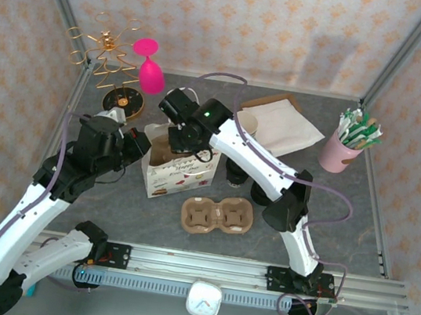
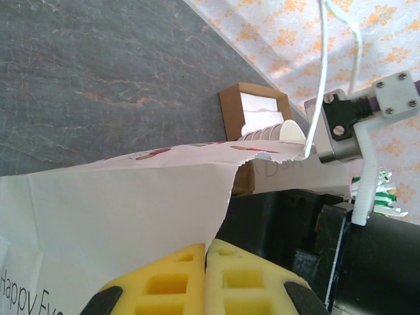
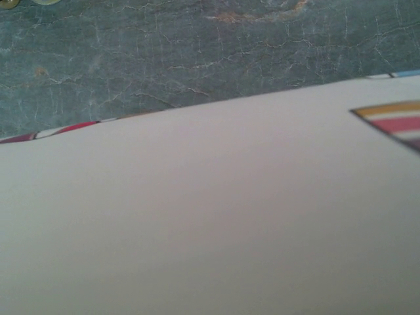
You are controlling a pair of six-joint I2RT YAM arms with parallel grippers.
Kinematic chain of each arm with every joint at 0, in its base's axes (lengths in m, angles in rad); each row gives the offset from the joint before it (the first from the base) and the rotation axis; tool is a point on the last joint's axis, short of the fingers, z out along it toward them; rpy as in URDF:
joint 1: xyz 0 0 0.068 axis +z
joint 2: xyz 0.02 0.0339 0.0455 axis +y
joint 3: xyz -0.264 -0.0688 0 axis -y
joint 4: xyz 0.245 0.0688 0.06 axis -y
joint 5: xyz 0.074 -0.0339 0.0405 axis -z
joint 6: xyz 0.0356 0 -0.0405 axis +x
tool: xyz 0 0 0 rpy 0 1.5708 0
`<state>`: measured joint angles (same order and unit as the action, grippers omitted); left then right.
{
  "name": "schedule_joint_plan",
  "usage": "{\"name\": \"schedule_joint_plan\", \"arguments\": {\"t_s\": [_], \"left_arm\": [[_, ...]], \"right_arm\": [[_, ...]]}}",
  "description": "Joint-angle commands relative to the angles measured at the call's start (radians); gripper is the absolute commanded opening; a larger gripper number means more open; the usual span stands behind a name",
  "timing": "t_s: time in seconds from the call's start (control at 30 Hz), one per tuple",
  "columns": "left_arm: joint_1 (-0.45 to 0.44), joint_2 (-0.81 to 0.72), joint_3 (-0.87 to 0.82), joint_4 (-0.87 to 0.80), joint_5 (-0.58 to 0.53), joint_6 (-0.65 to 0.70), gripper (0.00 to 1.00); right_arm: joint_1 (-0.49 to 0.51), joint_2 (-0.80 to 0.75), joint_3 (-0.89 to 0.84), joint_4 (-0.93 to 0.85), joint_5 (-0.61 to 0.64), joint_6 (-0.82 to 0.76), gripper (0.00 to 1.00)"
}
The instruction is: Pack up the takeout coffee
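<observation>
A white printed paper bag (image 1: 184, 176) stands upright in the middle of the table. My left gripper (image 1: 142, 145) is shut on its left top edge. In the left wrist view the yellow pads (image 2: 177, 282) press together with the bag's paper edge (image 2: 118, 210) between them. My right gripper (image 1: 180, 141) reaches down into the bag's open mouth, and its fingers are hidden inside. The right wrist view looks at the bag's white wall (image 3: 210, 216) from very close. The takeout coffee is hidden.
A brown two-slot cup carrier (image 1: 218, 215) lies in front of the bag. Behind it are a brown napkin box (image 1: 279, 124), a stack of lidless cream cups (image 2: 272, 133), a pink cup of packets (image 1: 347, 146), a pink glass (image 1: 151, 69) and a gold wire rack (image 1: 107, 55).
</observation>
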<state>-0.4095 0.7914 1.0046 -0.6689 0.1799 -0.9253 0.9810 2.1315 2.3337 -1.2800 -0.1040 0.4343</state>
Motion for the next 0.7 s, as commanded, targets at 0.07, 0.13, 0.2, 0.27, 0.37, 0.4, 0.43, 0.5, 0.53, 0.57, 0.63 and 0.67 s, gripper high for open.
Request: {"name": "schedule_joint_plan", "arguments": {"t_s": [0.07, 0.13, 0.2, 0.27, 0.37, 0.4, 0.43, 0.5, 0.53, 0.57, 0.63, 0.67], "left_arm": [[0.009, -0.026, -0.008, 0.046, 0.005, -0.021, 0.00], [0.009, -0.027, -0.013, 0.054, 0.014, -0.026, 0.00], [0.008, -0.024, -0.019, 0.055, 0.021, -0.025, 0.00], [0.009, -0.026, -0.023, 0.052, 0.023, -0.024, 0.00], [0.008, -0.024, -0.014, 0.035, 0.003, -0.015, 0.00], [0.009, -0.022, -0.015, 0.034, 0.003, -0.014, 0.00], [0.008, -0.020, -0.016, 0.031, 0.002, -0.017, 0.00], [0.008, -0.020, -0.019, 0.029, -0.002, -0.017, 0.00], [0.009, -0.020, -0.020, 0.030, -0.003, -0.017, 0.00], [0.008, -0.018, -0.018, 0.029, -0.008, -0.015, 0.00], [0.008, -0.017, -0.017, 0.023, -0.015, -0.018, 0.00], [0.009, -0.015, -0.018, 0.018, -0.022, -0.019, 0.00]], "right_arm": [[0.003, 0.034, -0.006, -0.028, -0.021, 0.004, 0.30], [0.003, 0.045, -0.005, -0.027, -0.012, 0.007, 0.30], [0.004, 0.063, 0.003, -0.028, -0.019, 0.005, 0.30], [0.002, 0.078, 0.005, -0.028, -0.032, 0.006, 0.31], [0.004, 0.095, 0.001, -0.028, -0.034, 0.000, 0.33], [0.004, 0.099, -0.003, -0.028, -0.031, -0.002, 0.34], [0.003, 0.103, -0.004, -0.028, -0.033, -0.005, 0.34], [0.003, 0.110, -0.010, -0.028, -0.052, -0.012, 0.34], [0.004, 0.111, -0.012, -0.028, -0.051, -0.010, 0.34], [0.003, 0.110, -0.016, -0.028, -0.044, -0.010, 0.35], [0.004, 0.111, -0.025, -0.027, -0.020, -0.014, 0.35], [0.004, 0.112, -0.033, -0.028, -0.017, -0.014, 0.35]]}}
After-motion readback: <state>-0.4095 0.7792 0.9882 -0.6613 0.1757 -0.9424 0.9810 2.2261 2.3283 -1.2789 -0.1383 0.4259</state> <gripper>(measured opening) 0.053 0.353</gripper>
